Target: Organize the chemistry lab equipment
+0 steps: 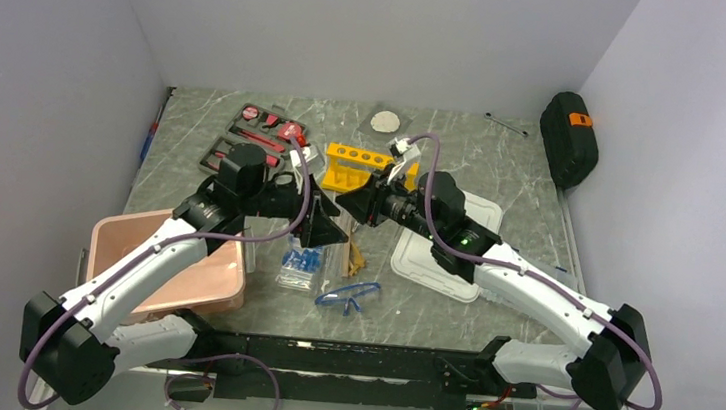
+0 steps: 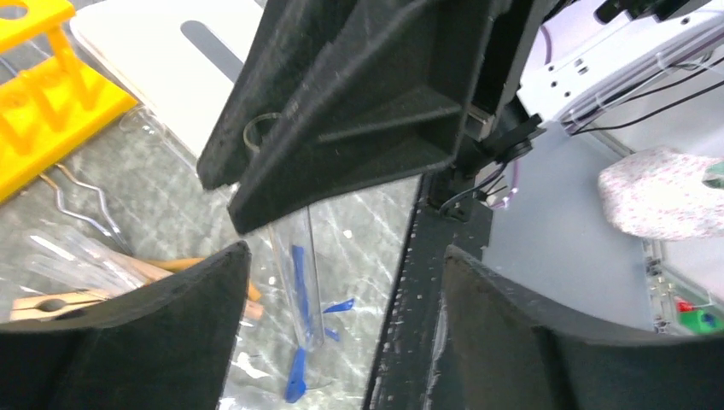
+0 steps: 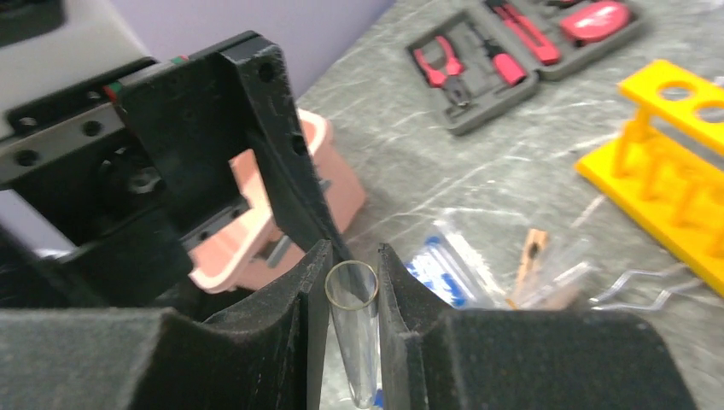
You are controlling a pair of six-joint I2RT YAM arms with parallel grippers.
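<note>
Right gripper (image 3: 352,266), lower centre: closed on clear test tube (image 3: 354,342), long axis running down frame, open rim uppermost, rounded tip lowest. Left gripper (image 2: 343,256): jaws wide apart.

This place is a robot test cell. A grey marbled table (image 1: 503,168) is closed in on three sides by plain pale walls (image 1: 356,24). The left arm (image 1: 131,273) and the right arm (image 1: 542,288), white with purple cables, are bolted to a black rail (image 1: 354,360) at its near edge. A yellow test-tube rack (image 1: 357,169) and a red-and-black tool kit (image 1: 255,139) lie on it.
</note>
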